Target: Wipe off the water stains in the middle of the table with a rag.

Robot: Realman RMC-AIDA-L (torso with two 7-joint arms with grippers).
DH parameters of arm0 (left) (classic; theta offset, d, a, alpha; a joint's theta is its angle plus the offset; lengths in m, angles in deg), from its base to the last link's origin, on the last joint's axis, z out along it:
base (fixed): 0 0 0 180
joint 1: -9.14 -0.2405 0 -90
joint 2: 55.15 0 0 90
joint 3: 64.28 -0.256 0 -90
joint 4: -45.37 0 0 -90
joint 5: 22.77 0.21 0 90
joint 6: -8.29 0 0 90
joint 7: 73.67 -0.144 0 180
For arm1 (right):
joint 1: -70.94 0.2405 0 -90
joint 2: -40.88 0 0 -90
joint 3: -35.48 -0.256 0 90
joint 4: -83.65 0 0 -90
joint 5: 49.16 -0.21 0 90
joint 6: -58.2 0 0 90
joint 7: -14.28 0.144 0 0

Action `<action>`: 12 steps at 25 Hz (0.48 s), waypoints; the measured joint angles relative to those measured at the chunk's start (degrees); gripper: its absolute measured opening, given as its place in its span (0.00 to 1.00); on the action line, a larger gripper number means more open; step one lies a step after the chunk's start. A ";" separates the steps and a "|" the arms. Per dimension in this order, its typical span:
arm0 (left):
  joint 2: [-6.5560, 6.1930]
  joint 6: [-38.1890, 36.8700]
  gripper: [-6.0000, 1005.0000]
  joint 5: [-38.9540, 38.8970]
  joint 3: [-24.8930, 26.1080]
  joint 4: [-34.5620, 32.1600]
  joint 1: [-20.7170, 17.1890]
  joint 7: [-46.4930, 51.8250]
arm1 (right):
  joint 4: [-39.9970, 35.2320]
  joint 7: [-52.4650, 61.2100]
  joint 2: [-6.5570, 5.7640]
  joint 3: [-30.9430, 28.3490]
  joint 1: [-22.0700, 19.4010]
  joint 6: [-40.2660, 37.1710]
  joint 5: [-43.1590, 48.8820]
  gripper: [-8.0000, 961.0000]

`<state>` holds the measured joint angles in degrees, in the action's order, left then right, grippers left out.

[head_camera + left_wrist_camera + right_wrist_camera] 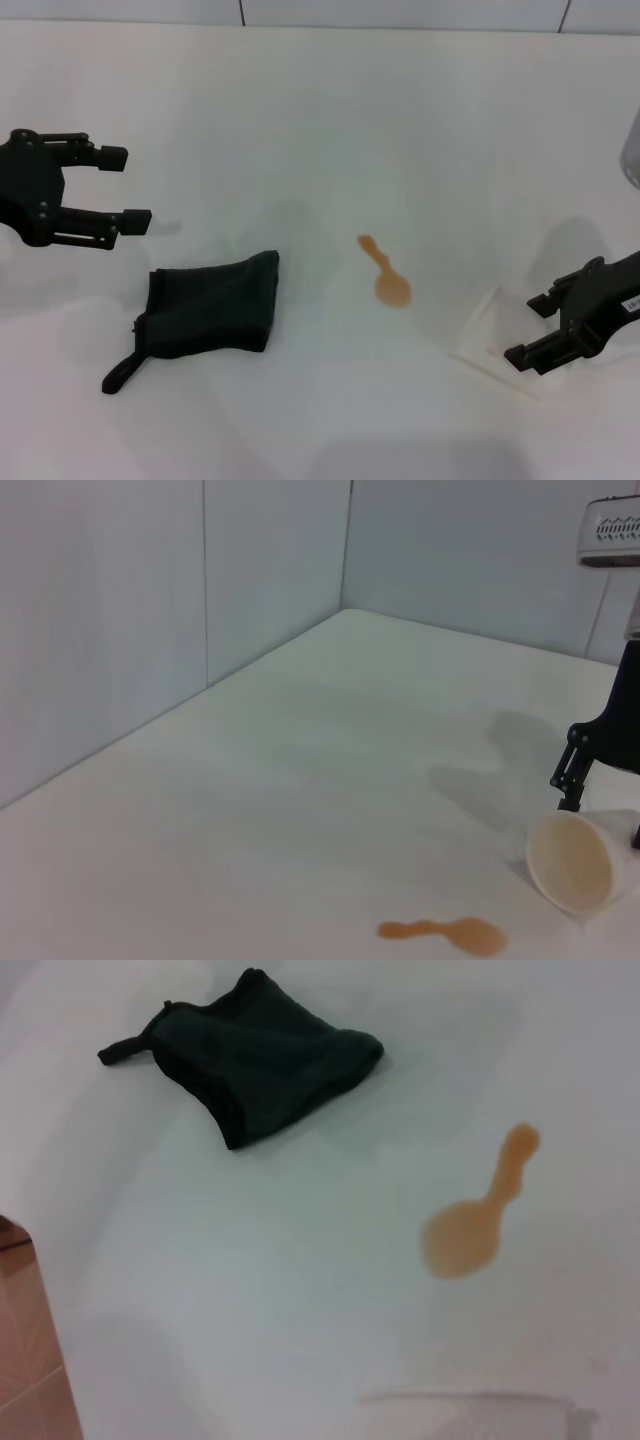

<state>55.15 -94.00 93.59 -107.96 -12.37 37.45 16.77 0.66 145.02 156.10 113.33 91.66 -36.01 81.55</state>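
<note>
Hovering left gripper point(138, 185): it hung above the table point(320, 110) on the robot's left, jaws spread wide and empty, beyond and to the left of the rag point(212, 305), not touching it.
Right gripper point(528, 327): it sat low at the right edge, jaws apart, with a white cup point(498, 330) lying on its side between or just under the fingers; whether they gripped it could not be told.
Rag: it lay crumpled and flat, loop tab toward the robot, left of the stain and apart from it.
Stain point(386, 277): an orange-brown puddle near the middle, round blob with a thin tail, between the rag and the cup, untouched.
Risk, grasp: a wide pinch on a bunched cloth might have caught only one fold, so the rag could have trailed or dropped.
Risk, wipe: too light a press would probably have smeared the liquid wider.
Risk, cup: a sweep running on to the right could have knocked the cup or met the right gripper.
</note>
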 joint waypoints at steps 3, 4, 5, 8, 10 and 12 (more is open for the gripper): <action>0.00 0.00 0.86 0.00 0.00 0.00 0.02 0.01 | 0.16 0.01 0.00 0.02 0.03 0.02 0.13 0.79; -0.01 0.00 0.86 0.00 0.00 0.00 0.01 0.03 | 0.17 0.01 0.00 0.02 0.03 0.03 0.13 0.79; -0.01 0.00 0.86 0.00 0.00 0.00 0.01 0.05 | 0.19 0.02 0.00 0.02 0.03 0.03 0.14 0.79; -0.04 0.00 0.86 0.00 0.00 0.00 0.00 0.08 | 0.20 0.03 0.00 0.02 0.03 0.05 0.16 0.79; -0.05 0.03 0.86 0.00 -0.01 -0.01 0.00 0.08 | 0.20 0.04 0.00 0.02 0.02 0.06 0.16 0.79; -0.06 0.07 0.86 0.00 -0.01 -0.01 0.00 0.08 | 0.20 0.04 0.00 0.02 0.02 0.05 0.16 0.78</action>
<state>55.09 -93.94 93.59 -107.97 -12.38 37.44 16.86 0.86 145.06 156.10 113.35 91.68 -35.96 81.71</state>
